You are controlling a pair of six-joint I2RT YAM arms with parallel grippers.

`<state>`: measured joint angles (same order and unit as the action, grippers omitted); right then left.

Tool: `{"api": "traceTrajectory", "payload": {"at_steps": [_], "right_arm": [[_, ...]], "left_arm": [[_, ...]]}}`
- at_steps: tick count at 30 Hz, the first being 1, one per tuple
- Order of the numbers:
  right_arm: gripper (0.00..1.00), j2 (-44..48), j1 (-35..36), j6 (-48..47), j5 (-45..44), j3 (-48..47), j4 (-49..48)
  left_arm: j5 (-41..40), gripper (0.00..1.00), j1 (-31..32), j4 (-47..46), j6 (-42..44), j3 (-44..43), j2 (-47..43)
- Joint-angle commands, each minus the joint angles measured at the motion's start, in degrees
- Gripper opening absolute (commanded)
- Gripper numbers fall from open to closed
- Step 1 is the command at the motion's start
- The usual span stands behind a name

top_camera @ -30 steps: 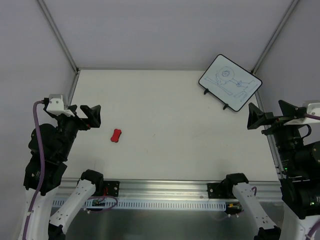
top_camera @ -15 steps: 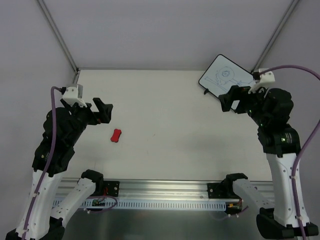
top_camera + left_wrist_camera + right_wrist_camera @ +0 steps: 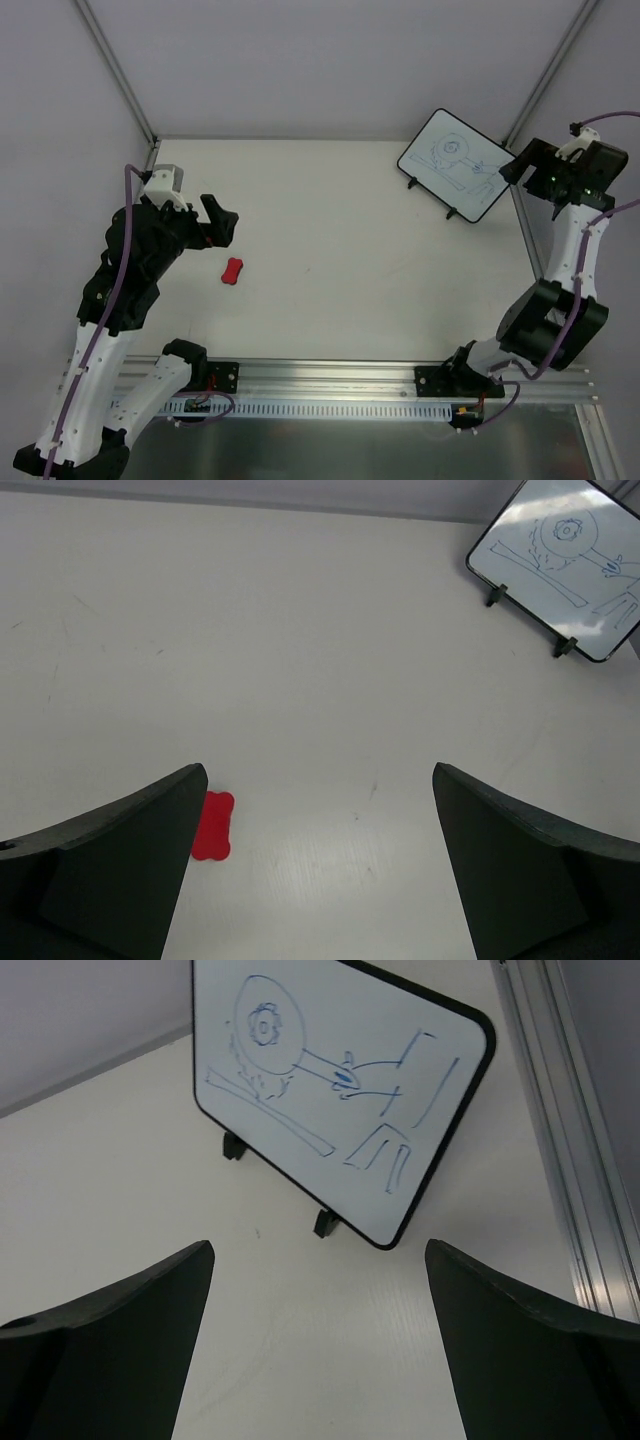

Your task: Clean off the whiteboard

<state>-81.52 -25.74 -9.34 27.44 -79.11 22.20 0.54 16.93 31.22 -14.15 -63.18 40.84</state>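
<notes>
The whiteboard (image 3: 460, 162) stands tilted on small black feet at the table's far right, with a blue-black marker drawing on it. It also shows in the left wrist view (image 3: 560, 562) and the right wrist view (image 3: 330, 1085). The small red bone-shaped eraser (image 3: 233, 270) lies flat at the left; in the left wrist view (image 3: 212, 825) it sits beside the left finger. My left gripper (image 3: 218, 222) is open and empty, above and just behind the eraser. My right gripper (image 3: 522, 166) is open and empty, raised close to the whiteboard's right end.
Metal frame posts (image 3: 115, 70) rise at the table's back corners. An aluminium rail (image 3: 565, 1160) runs along the table's right edge beside the whiteboard. The slotted rail (image 3: 330, 385) with both arm bases lines the near edge.
My right arm has swung down and back to the whiteboard's right end. My left gripper has moved forward and right, toward the eraser. Eraser and whiteboard have not moved.
</notes>
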Motion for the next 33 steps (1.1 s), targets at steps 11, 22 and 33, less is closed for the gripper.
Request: {"api": "traceTrajectory", "payload": {"at_steps": [11, 22, 33], "right_arm": [[0.89, -26.5, -10.3, -0.1, 14.8, -11.2, -12.9], [0.8, -36.9, -8.1, -1.9, 16.6, -19.8, -13.8], [0.75, -44.3, -5.6, 0.5, 16.6, -25.4, -17.6]], "left_arm": [[-3.7, 0.99, 0.5, -0.6, 0.7, 0.2, 3.0], [-5.1, 0.99, 0.5, -1.1, 1.1, -1.4, 6.9], [-4.0, 0.99, 0.5, -1.3, 0.4, -3.1, 10.0]]}}
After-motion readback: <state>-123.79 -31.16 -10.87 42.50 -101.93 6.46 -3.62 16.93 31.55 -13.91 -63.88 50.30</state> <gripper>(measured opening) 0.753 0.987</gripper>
